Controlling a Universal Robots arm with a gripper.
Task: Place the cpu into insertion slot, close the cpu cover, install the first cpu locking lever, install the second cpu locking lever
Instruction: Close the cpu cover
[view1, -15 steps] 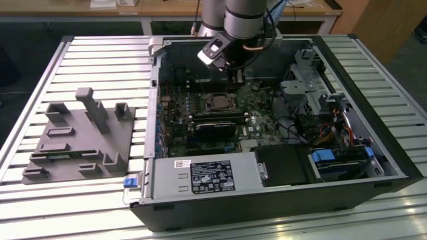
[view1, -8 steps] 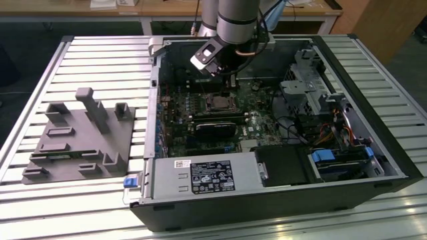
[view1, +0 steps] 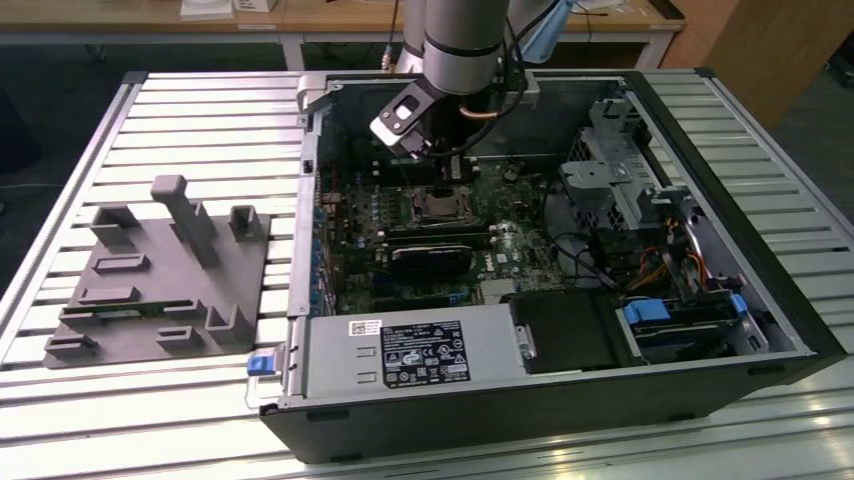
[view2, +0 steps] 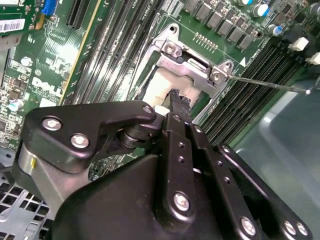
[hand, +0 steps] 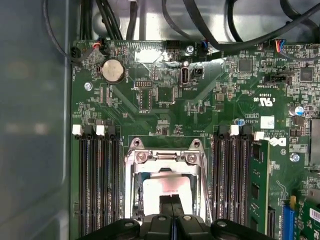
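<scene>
Slatted metal table (view1: 200, 110) carried an open computer case (view1: 400, 430). Gripper (hand: 172, 201) hung over the insertion slot (hand: 128, 185), fingers pressed together with nothing between them. Cpu (hand: 167, 187) lay flat in the slot, framed by the cpu cover (hand: 165, 156).

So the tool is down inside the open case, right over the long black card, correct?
Not quite. The tool is down inside the open case, but it is over the socket, not the card. The first wrist view shows its tips above the socket's middle; in the exterior view the card lies apart from the tool.
</scene>
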